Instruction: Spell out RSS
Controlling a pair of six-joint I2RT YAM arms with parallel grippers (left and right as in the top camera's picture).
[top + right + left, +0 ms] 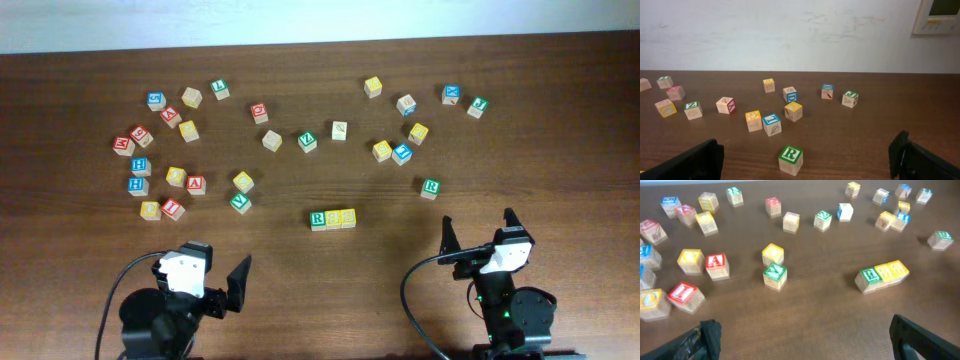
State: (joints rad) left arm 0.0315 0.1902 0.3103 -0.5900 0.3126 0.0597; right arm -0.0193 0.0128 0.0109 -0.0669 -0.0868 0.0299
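Three wooden cubes stand side by side in a row at the table's front middle: a green R cube (318, 218) (870, 277), a yellow S cube (333, 218) (886, 272) and a second yellow S cube (348, 217) (898, 269). My left gripper (205, 278) (805, 340) hovers open at the front left, well short of the row, with nothing between its fingers. At the front right my right gripper (480, 228) (805, 157) is open too and holds nothing.
Another green R cube (430, 187) (790, 159) stands just ahead of my right gripper. Several other letter cubes are scattered across the far half, with a dense cluster at the left (160, 180) and another at the right (400, 150).
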